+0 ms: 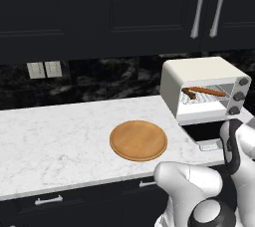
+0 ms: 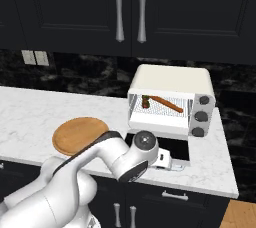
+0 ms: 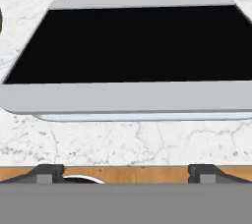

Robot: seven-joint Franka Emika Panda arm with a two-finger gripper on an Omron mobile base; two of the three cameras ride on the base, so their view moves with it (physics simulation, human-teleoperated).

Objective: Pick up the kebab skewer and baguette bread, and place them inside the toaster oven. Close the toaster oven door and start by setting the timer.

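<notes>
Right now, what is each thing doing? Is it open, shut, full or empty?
toaster oven door: open, folded down flat.
toaster oven: holding both foods on its rack.
baguette bread: lying inside the oven.
kebab skewer: inside, beside the baguette.
wooden plate: empty.
gripper: open, holding nothing.

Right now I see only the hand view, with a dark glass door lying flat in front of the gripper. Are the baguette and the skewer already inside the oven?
Observer: Yes. The baguette bread and the kebab skewer both lie on the rack inside the toaster oven.
Operator: Where are the knobs?
Observer: Three grey knobs stand in a column on the oven's right front.
Operator: And the plate?
Observer: The wooden plate sits on the counter, left of the oven, with nothing on it.
</notes>
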